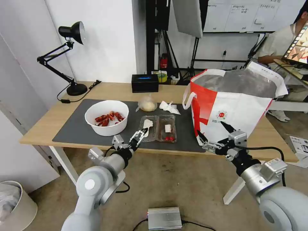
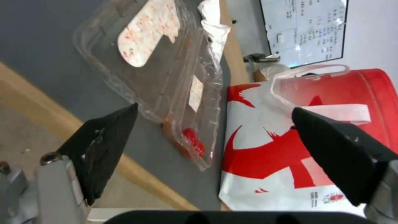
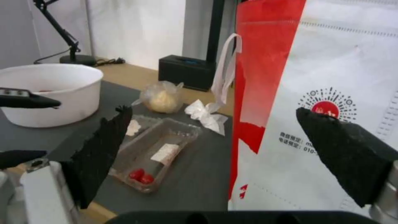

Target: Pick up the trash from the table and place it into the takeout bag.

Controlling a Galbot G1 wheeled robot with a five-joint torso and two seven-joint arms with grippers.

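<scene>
Hovering left gripper (image 1: 140,134) (fingers spread) — over clear tray (image 2: 166,77), two red bits inside

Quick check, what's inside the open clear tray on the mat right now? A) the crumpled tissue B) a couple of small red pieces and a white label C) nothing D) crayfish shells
B: the clear hinged plastic tray lies open on the mat, with small red pieces at its near end and a white label mid-tray; the crayfish shells sit in the white bowl.

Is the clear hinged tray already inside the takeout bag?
No, the clear hinged tray lies open on the dark grey mat, beside the takeout bag.
</scene>
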